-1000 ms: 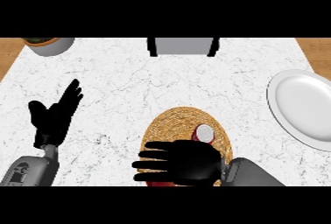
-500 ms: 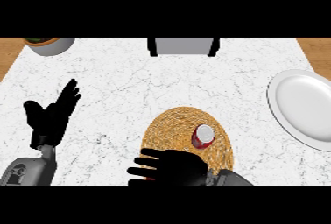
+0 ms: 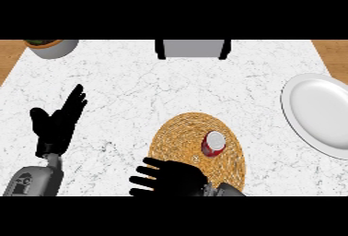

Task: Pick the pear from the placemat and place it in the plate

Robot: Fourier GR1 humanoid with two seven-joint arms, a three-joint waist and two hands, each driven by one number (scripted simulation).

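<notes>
There is a small dark-red soda can with a pale top. The pear sits under my right hand at the near edge of the round woven placemat (image 3: 187, 138) at the counter's near middle. My right hand (image 3: 170, 177) lies over the mat's near edge, fingers straight and pointing left. It is over the pear, below and to the left of the can, holds nothing and does not touch the can. The white plate (image 3: 319, 113) lies at the right edge, cut off by the view. My left hand (image 3: 58, 122) rests open at the left, fingers up.
A grey bowl (image 3: 51, 46) with something green in it stands at the far left corner. A grey box-like object (image 3: 192, 48) with dark sides sits at the counter's back middle. Bare marble (image 3: 156, 92) lies between mat, plate and bowl.
My right hand has drawn back toward the view's lower edge, uncovering more of the placemat. The can has stayed where it was. The left hand has barely moved.
</notes>
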